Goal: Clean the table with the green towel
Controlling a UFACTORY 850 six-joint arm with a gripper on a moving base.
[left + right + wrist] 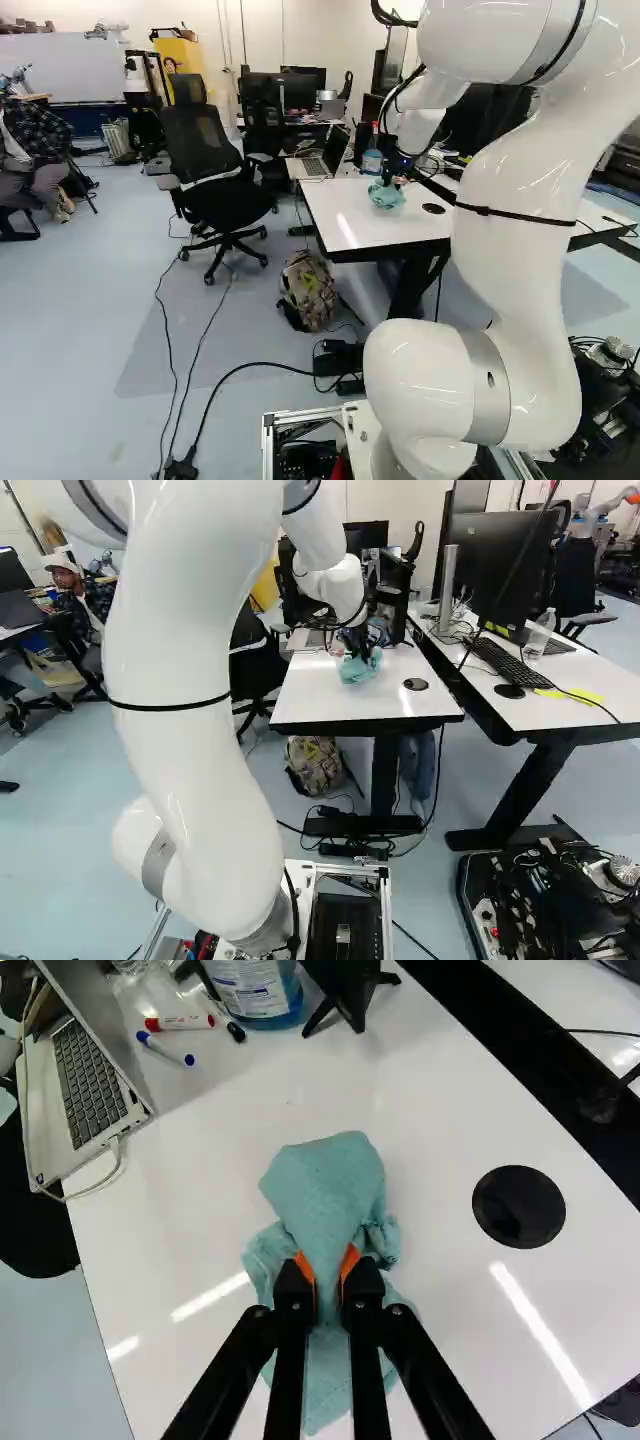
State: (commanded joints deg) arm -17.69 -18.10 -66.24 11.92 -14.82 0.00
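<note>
Gripper is clenched on the green towel; orange pads press it from both sides. Towel is bunched, one folded lobe poking out ahead of the fingertips, the rest spreading under and around the fingers over the white table.

Black round disc sits on the tabletop to one side of the towel, apart from it. Open laptop is on the other side, farther ahead, white cable looping off its edge. Red marker and blue marker lie between laptop and blue bottle. Black stand is just beside the bottle.

Left base view: black office chair near the table, camo backpack on the floor. Right base view: second table carries monitor and keyboard.
</note>
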